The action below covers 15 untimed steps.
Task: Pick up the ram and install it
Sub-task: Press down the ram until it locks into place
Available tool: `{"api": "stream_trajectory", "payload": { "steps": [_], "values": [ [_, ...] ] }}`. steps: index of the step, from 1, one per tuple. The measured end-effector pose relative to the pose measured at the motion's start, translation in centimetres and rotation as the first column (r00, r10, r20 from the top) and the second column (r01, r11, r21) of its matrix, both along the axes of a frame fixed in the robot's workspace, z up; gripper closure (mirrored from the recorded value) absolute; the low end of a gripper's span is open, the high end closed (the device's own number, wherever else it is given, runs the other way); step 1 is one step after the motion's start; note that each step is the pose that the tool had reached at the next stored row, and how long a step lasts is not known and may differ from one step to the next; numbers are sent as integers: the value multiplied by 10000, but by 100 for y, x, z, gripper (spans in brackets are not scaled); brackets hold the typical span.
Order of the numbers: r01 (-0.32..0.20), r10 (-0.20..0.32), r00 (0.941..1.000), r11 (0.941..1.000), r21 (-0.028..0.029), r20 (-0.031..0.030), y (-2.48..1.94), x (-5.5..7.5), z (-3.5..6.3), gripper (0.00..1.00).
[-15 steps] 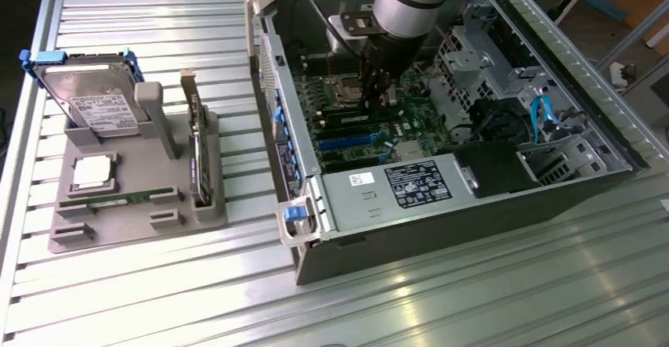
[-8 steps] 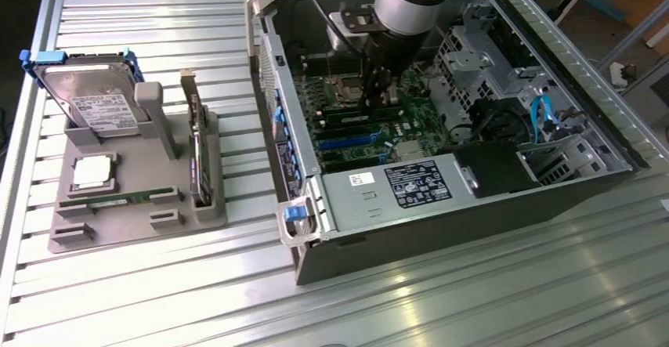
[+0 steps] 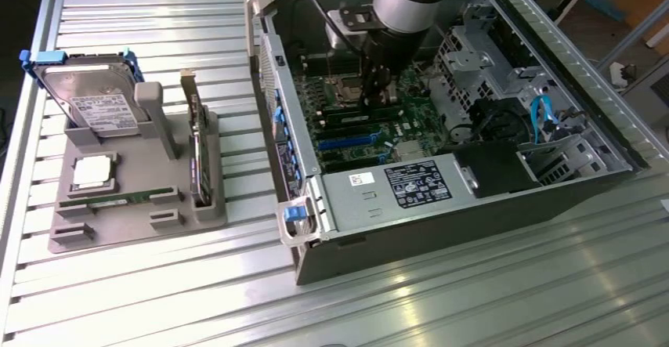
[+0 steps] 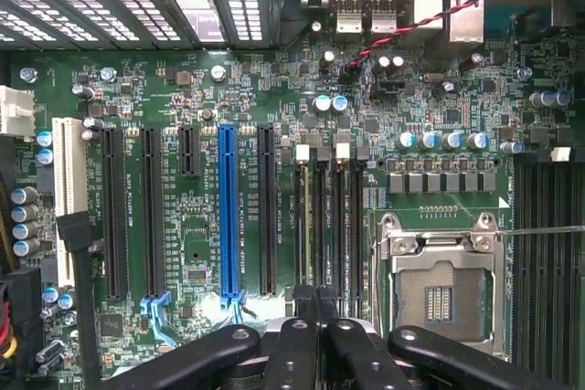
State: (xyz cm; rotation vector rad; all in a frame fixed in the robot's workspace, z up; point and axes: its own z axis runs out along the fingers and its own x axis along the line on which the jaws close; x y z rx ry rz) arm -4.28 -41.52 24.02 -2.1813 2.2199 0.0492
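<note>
Inside open computer case (image 3: 313, 206), fingers (image 4: 315, 317) closed over motherboard (image 4: 183, 253); board print unreadable.

Ribbed aluminium bench (image 3: 439, 300) carrying an open computer case (image 3: 439, 206) and a grey parts holder (image 3: 136, 206).

The bench top is made of silver metal slats running side by side, with grooves between them. The open computer case lies on its side on the bench, its interior facing up. The grey parts holder sits flat on the bench well apart from the case, toward the exterior view's left of it. Bare slats show between the holder and the case, and a wide stretch of bare, light-reflecting slats lies on the near side of the case.
</note>
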Motion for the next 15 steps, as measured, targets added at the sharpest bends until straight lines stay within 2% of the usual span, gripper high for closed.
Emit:
{"api": "stream_trajectory", "payload": {
  "steps": [2, 4, 8, 13, 15],
  "values": [
    [-1, 1, 10000, 10000, 2, 9, 0, -111, -1, 89],
    [1, -1, 10000, 10000, 1, 18, 0, -169, 0, 89],
    [0, 0, 10000, 10000, 1, 68, 0, -344, -1, 89],
    [0, 0, 9999, 10000, 1, 138, 0, -478, -1, 89],
    [1, -1, 9999, 10000, 1, 146, 1, -490, -1, 89]
  ]
}}
